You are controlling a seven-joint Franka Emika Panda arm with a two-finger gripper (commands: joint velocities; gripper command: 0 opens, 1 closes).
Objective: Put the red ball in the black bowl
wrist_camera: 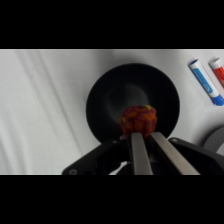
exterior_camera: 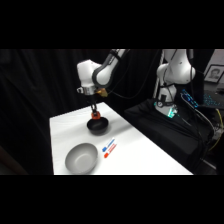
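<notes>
Nearest the wrist camera, the gripper (wrist_camera: 142, 137) pinched the red ball (wrist_camera: 138, 120) directly above the black bowl (wrist_camera: 132, 102), with two markers (wrist_camera: 210, 80) at two o'clock.

Dim, soft blur; bright table (exterior_camera: 145, 155) glare.

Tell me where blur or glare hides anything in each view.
Side view: soft blur, dark backdrop, red ball barely shows above the black bowl. Wrist view: the ball is fairly clear, bowl interior nearly featureless black, fingers blurred close up.
</notes>
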